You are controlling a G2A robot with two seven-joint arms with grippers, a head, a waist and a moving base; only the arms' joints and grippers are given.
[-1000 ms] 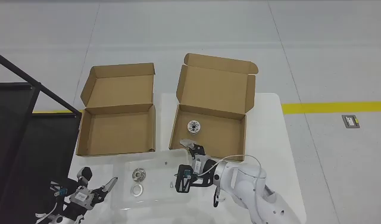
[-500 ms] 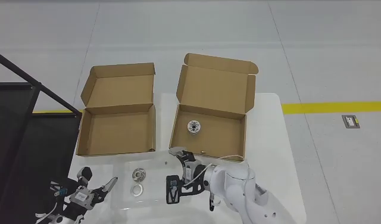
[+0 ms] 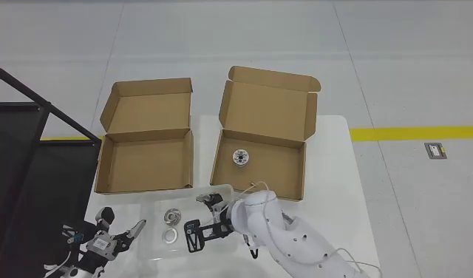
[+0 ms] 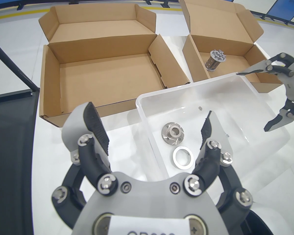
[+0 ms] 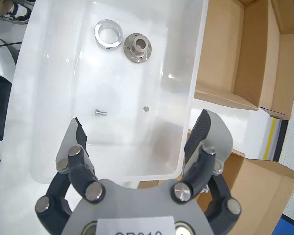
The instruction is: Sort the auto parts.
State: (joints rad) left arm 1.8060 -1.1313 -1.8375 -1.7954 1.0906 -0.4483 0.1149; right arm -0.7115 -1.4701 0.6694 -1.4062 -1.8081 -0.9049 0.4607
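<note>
**Two open grippers over the clear bin**

The right gripper [image 5: 140, 123] is hovering with its jaws spread wide and holding nothing. Its ribbed black pads [image 5: 81, 133] are straddling the long rim of the clear plastic bin [image 5: 198, 50]. Just ahead of its fingertips, a tiny silver screw [image 5: 100, 113] and a dull speck [image 5: 146, 109] are lying on the glossy bin floor. The right wrist camera is picking both out sharply.

Farther ahead, a machined flanged hub [image 5: 138, 48] is sitting just beside a smooth aluminium ring [image 5: 108, 34]. The hub is a flat disc with a raised, bored collar.

The left gripper [image 4: 149, 111] is waiting at the bin's opposite end, likewise open and empty. The hub and ring are lying just beyond its rubber pads.

From the left wrist camera, a toothed cylindrical metal part [image 4: 215, 59] is standing upright inside the far cardboard box [image 4: 198, 57]. A second brown corrugated box [image 4: 100, 74] is standing beside it with its flaps up. From overhead, both boxes are lying beyond the bin on the white table [image 3: 332, 174].
</note>
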